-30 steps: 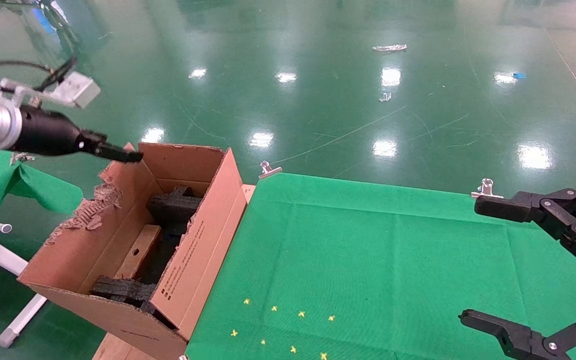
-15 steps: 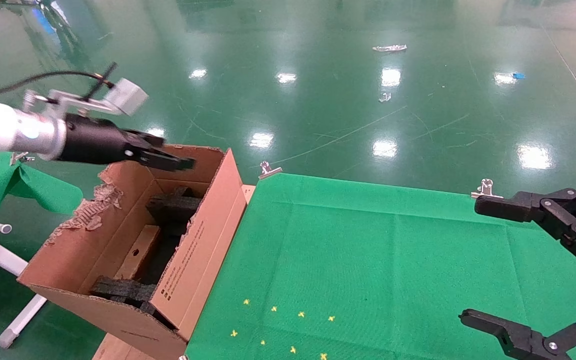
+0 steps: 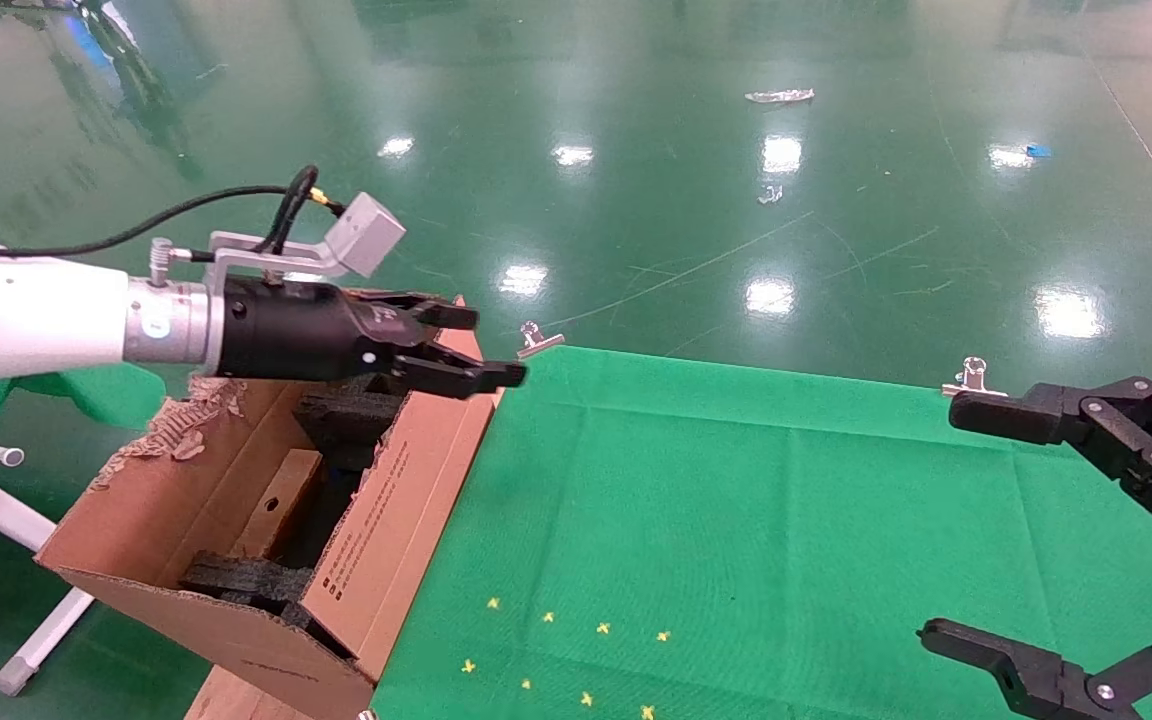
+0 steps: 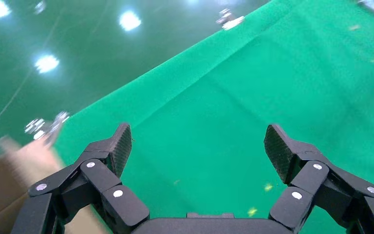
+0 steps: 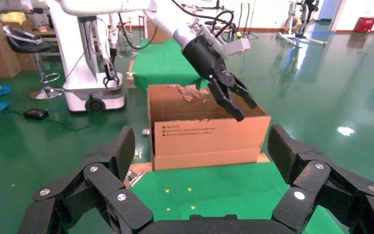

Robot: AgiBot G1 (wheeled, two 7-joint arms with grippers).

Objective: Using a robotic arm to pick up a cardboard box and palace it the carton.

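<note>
Nearest the robot, the right gripper (image 3: 1011, 540) sat parked over the near right corner of the green cloth (image 3: 786, 520), fingers spread wide, holding nothing. On the cloth near the front edge were a few small yellow cross marks (image 3: 566, 650); no small box lay on it. Left of the cloth stood the carton (image 3: 236, 500), flaps up, one flap edge torn, black foam inserts (image 3: 346, 415) inside. The cardboard box (image 3: 276, 505) was down in the carton between the foam pieces, so the placing looked done to me. The flap facing the cloth carried a block of small black print (image 5: 189, 130); too small to read in any view. Farther back, the robotic arm's left gripper (image 3: 471, 345) hung above the carton's far corner, over the edge of the cloth, jaws apart and empty. No logo on the gripper body that I could read. What was left, I'd judge: clear the arm away, or fetch another box if one existed.
</note>
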